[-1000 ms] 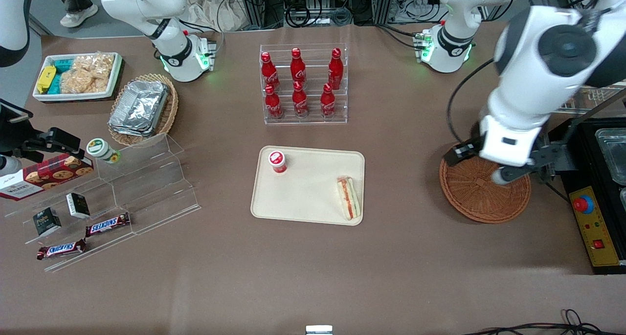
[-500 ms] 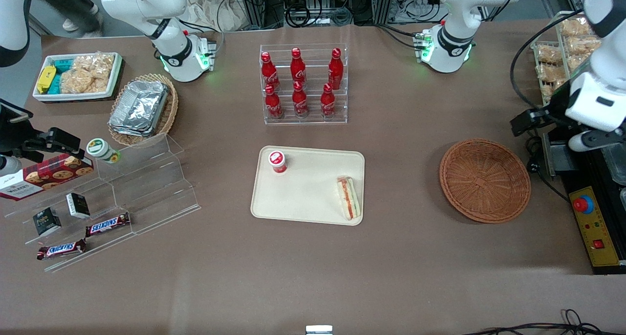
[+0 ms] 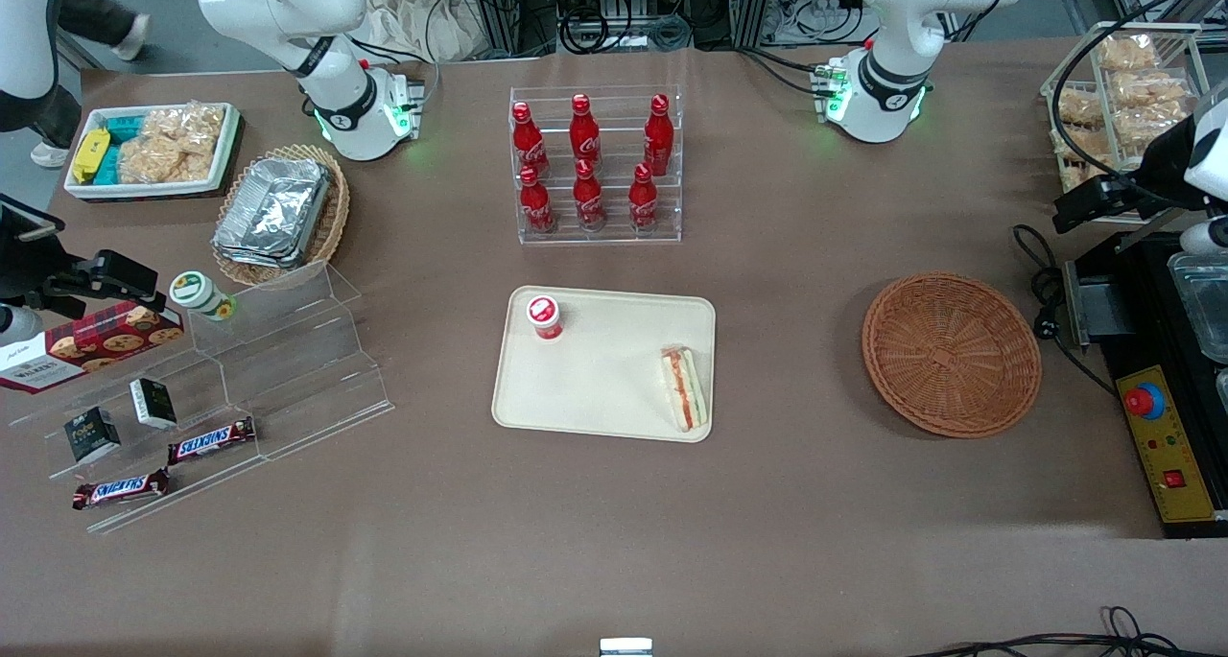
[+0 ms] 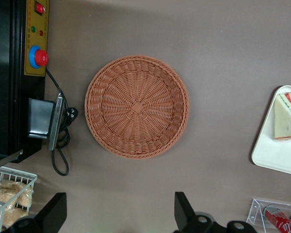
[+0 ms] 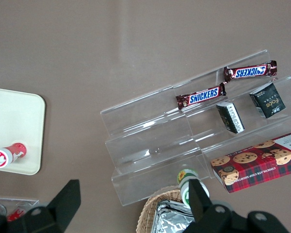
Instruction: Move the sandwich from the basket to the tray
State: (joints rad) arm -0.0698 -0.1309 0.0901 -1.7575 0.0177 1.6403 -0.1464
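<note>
- lying on the tray (image 3: 604,369), the sandwich (image 3: 683,388) sits at the rim nearest the basket (image 3: 950,353), its red and green filling lines showing from above.
- the basket holds nothing; its woven floor shows whole in the left wrist view (image 4: 137,107).
- basket and tray rest apart on the brown table (image 3: 767,504), with bare tabletop between them.
- the gripper (image 4: 119,216) hangs high above the table, over the stretch farther from the front camera than the basket, at the working arm's end; in the front view only part of it shows at the picture's edge (image 3: 1204,240).
- its two dark fingers (image 4: 184,211) stand wide apart with nothing between them.
- a small red-capped bottle (image 3: 544,316) stands on the tray, at the corner well apart from the sandwich.
- a clear rack of red cola bottles (image 3: 595,168) stands farther from the camera than the tray.
- a wire rack of bagged snacks (image 3: 1118,91) stands near the gripper; a black box with a red button (image 3: 1144,401) lies just beside the basket.
- toward the parked arm's end: clear steps with snickers bars (image 3: 211,439), a cookie box (image 3: 91,343), a lighter basket with foil containers (image 3: 278,211), and a white bin of snacks (image 3: 153,149).
</note>
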